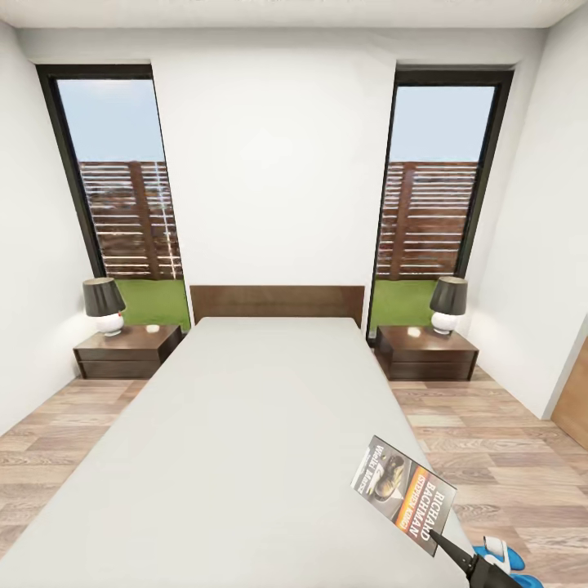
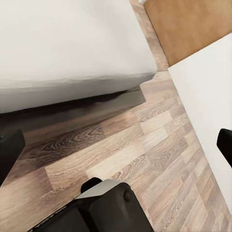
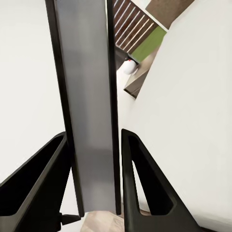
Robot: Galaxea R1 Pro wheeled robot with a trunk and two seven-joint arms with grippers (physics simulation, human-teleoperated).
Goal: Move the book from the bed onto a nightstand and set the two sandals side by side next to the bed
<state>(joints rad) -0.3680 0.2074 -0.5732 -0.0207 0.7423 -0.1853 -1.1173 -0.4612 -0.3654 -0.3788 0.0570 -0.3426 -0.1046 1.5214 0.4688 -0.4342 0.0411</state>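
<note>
- Dark-covered book (image 1: 403,492) is being pinched upright between the right gripper (image 3: 94,193) fingers, above the bed (image 1: 237,441) corner.
- Left gripper (image 2: 116,154) is being held spread over the floor (image 2: 145,150).

Right tool (image 3: 94,179) clamped on book (image 3: 87,96), edge-on between my fingers (image 3: 140,183); grey bed (image 3: 193,121), lamp (image 3: 128,65) beyond.

The bed (image 1: 245,425) has a bare light grey mattress on a dark wooden frame. It stands on the wood-plank floor (image 1: 506,457), where a blue sandal (image 1: 500,555) lies just beside its right side (partly cut off by the frame edge).
</note>
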